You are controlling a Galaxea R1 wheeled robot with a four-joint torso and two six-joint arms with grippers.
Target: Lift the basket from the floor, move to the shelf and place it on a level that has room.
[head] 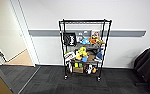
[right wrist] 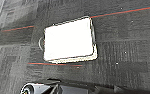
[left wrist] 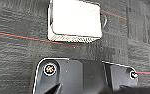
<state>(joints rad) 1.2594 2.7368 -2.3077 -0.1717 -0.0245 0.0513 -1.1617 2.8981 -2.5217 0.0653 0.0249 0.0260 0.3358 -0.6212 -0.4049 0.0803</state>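
Dark grey carpet tiles (right wrist: 131,57), crossed by thin red lines (left wrist: 28,38), carry the woven basket (right wrist: 68,40), which sits upright and square on the floor with its pale white inside facing up and nothing in it. One small loop handle (left wrist: 104,20) sticks out from a short end of the basket, and a second red line runs just beside the basket's long edge in the right wrist view. Both wrist cameras look straight down on the basket from above, with the robot's own dark plate (left wrist: 86,77) near it but apart from it; nothing touches the basket. Judging by this, the lift has not yet begun, so the carry and the placing are all left to do. Beyond the basket, against a white wall with a grey rail, stands the black wire shelf (head: 84,48) on small wheels. Its lower tiers are crowded with toys and boxes, while the top tier (head: 84,22) looks bare and seems to have room. An open doorway onto tan flooring (head: 21,60) lies well to one side of the shelf. Whether either gripper's fingers stand apart or together cannot be told from these views.
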